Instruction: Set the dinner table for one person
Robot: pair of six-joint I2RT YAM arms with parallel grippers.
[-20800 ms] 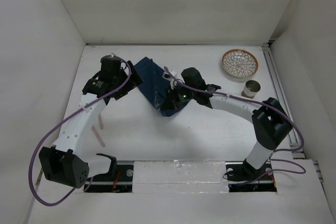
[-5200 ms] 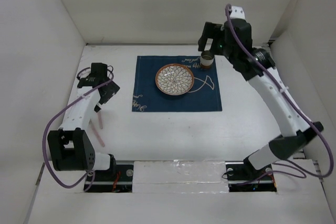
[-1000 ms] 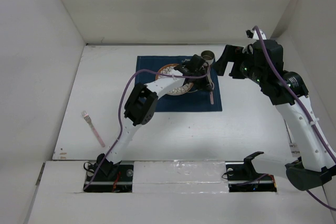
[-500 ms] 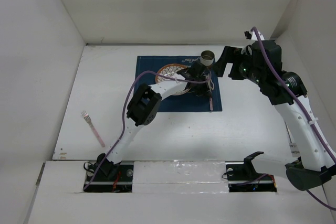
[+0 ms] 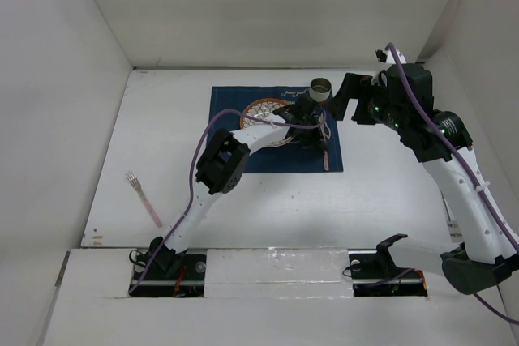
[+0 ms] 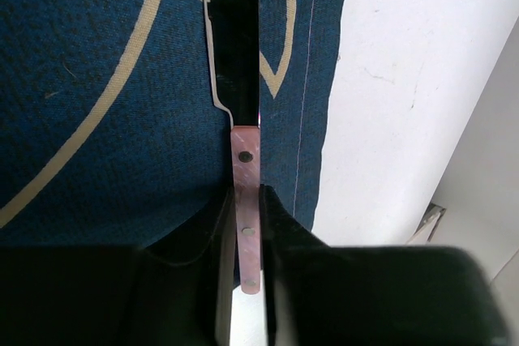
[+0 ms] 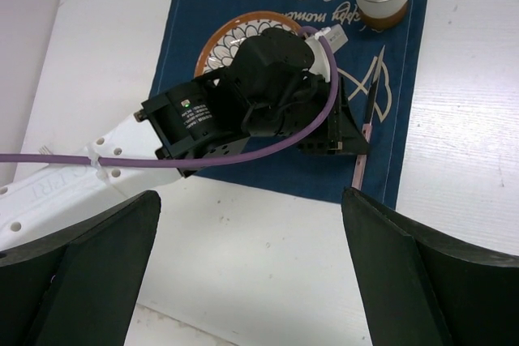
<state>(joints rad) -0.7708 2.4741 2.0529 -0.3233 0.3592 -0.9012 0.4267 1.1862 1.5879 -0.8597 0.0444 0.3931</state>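
Observation:
A pink-handled knife (image 5: 326, 158) lies along the right edge of the navy placemat (image 5: 235, 160) on the white dinner table (image 5: 268, 200). My left gripper (image 5: 323, 142) is low over it. In the left wrist view its fingers hug the knife handle (image 6: 245, 200) closely, shut on it. A patterned plate (image 5: 263, 111) sits mid-mat, partly hidden by the left arm. A metal cup (image 5: 321, 87) stands at the mat's far right corner. My right gripper (image 5: 345, 99) hovers open to the right of the cup, holding nothing.
A pink-handled fork (image 5: 142, 198) lies on the bare table at the near left. White walls enclose the table on three sides. The left arm stretches diagonally across the mat and plate.
The left gripper carried the knife far right and down onto the mat's right edge. The right arm has moved up and to the right.

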